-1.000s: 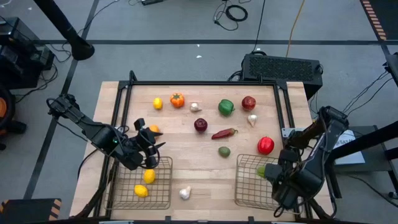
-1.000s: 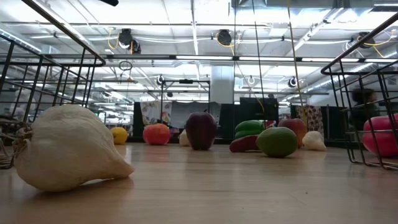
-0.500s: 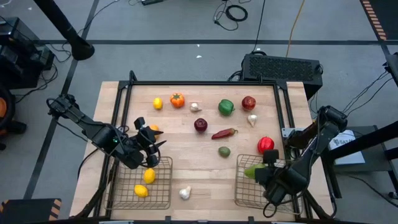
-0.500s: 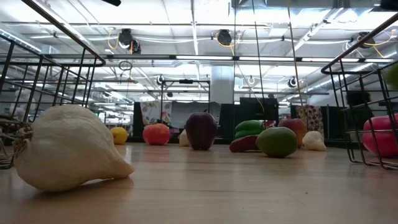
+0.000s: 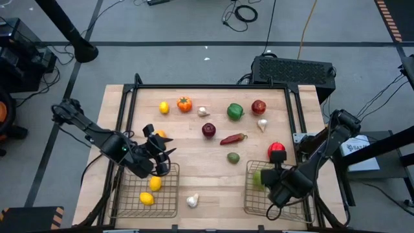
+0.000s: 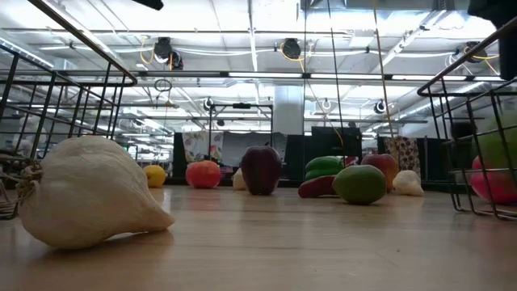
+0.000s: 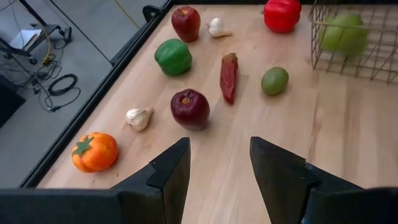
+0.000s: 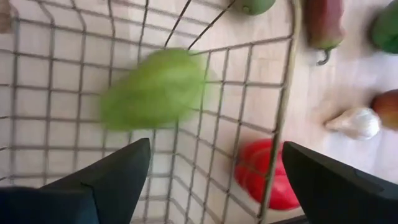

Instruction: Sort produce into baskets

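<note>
My left gripper [image 5: 163, 157] hangs at the far edge of the left basket [image 5: 121, 194], fingers parted with nothing between them. That basket holds two lemons [image 5: 151, 191]; an orange [image 5: 160, 134] sits just beside my left fingers, and a garlic bulb [image 5: 192, 200] lies near, between the baskets. Still loose on the table [image 5: 194, 162] toward the far side: small lemon [image 5: 164, 107], orange tomato-like piece [image 5: 184, 103], garlic [image 5: 203, 111], dark apple [image 5: 208, 130], green pepper [image 5: 235, 111], red chili [image 5: 233, 138], red apple [image 5: 259, 107], another garlic [image 5: 262, 124], a small green fruit [image 5: 233, 157], a red pepper [image 5: 277, 151] just outside the right basket [image 5: 249, 194]. My right gripper [image 5: 275, 188] is over the right basket, jaws spread wide, gripping nothing; a light green fruit [image 8: 152, 87] is inside that basket, blurred, likely just dropped. Judgement: three pieces binned, about eleven left, early stage.
</note>
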Robot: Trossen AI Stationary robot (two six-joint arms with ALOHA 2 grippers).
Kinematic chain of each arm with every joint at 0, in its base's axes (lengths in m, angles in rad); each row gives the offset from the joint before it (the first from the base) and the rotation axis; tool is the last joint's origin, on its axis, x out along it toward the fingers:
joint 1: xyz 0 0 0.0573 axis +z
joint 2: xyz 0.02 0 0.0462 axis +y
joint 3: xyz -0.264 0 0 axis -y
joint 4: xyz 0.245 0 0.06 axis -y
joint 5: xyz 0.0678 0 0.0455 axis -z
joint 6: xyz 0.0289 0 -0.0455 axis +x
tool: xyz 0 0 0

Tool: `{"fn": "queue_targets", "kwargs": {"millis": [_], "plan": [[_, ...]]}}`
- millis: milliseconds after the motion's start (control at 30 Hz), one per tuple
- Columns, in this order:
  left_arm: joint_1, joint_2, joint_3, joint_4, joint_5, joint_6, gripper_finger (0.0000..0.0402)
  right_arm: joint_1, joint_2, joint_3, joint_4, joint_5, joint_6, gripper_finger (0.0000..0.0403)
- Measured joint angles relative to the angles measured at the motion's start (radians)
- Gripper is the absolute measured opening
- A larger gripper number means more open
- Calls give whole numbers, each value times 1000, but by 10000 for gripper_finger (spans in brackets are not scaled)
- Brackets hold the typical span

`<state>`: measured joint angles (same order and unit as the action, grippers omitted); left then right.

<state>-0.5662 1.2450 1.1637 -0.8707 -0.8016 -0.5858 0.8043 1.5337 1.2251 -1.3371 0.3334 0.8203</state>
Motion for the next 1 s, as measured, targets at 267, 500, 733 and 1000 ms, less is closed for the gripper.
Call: {"fn": "queue_targets", "kwargs": {"millis": [267, 500, 733, 1000], "plan": [[53, 49, 0, 137, 6, 140, 174, -6, 0, 112, -9, 90, 8, 354], [114, 112, 0, 387, 9, 346, 174, -11, 0, 323, 0, 401, -49, 354], [204, 180, 0, 473, 13, 350, 174, -89, -1, 410, 123, 736, -315, 354], [379, 251, 0, 479, 214, 375, 194, -207, 1, 349, 125, 752, -269, 354]]}}
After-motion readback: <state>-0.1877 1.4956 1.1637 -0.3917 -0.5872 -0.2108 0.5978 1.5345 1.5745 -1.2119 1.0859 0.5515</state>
